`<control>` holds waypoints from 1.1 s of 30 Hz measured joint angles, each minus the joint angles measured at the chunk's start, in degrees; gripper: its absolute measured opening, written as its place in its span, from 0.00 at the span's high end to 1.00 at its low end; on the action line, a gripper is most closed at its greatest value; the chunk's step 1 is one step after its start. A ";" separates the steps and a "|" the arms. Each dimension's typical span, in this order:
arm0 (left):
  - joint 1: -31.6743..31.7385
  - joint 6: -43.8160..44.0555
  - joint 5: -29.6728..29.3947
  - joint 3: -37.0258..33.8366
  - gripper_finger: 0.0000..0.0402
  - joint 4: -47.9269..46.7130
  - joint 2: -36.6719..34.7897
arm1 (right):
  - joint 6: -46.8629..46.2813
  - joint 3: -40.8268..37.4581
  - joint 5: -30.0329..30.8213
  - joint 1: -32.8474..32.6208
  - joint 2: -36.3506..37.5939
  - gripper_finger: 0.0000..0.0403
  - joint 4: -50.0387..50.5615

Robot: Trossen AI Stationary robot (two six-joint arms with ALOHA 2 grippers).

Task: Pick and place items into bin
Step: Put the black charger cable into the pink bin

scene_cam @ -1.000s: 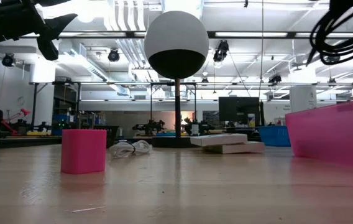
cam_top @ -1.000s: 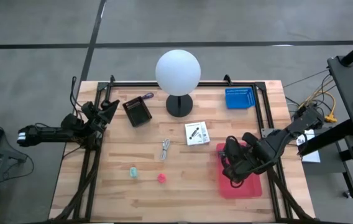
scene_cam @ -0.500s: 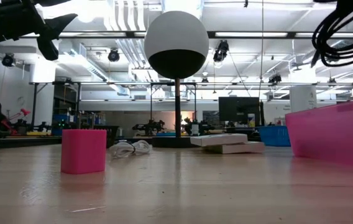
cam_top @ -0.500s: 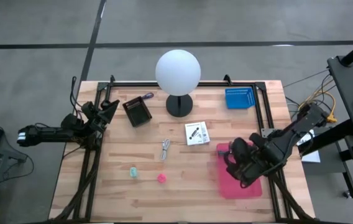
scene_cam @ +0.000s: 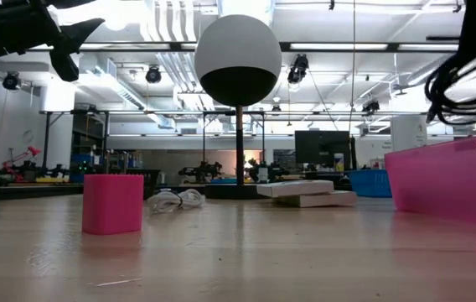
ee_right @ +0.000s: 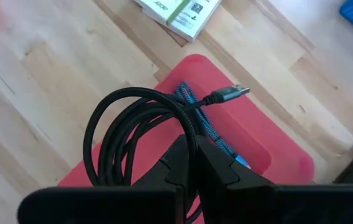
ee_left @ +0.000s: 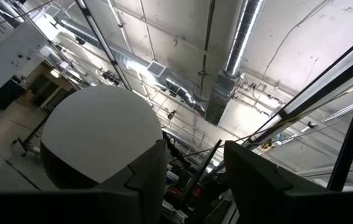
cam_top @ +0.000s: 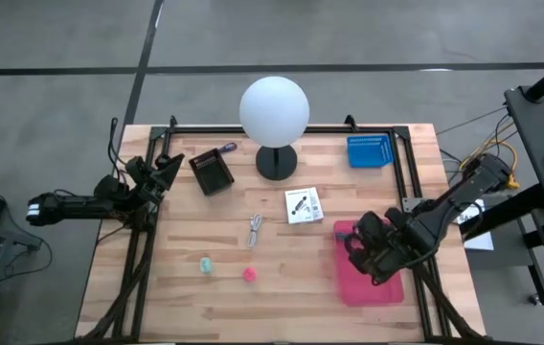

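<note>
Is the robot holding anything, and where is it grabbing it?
Yes. The right claw is shut on a coiled black cable, pinching the bundled loops at one side, above the red bin. The left claw holds nothing.

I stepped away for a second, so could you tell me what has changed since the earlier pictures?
The right gripper, shut on the black cable, has carried it lower over the pink bin. The left gripper, card, and lamp stayed put.
</note>
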State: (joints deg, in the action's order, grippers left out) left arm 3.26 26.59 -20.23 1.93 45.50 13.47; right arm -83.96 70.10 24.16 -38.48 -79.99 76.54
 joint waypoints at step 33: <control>-0.01 0.00 -0.02 0.00 0.64 0.00 0.00 | -4.06 -25.36 -0.11 -0.02 5.66 0.98 -26.18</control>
State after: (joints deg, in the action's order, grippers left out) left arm 3.25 26.59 -20.25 1.93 45.50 13.47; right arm -88.02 44.74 24.05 -38.50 -74.32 50.36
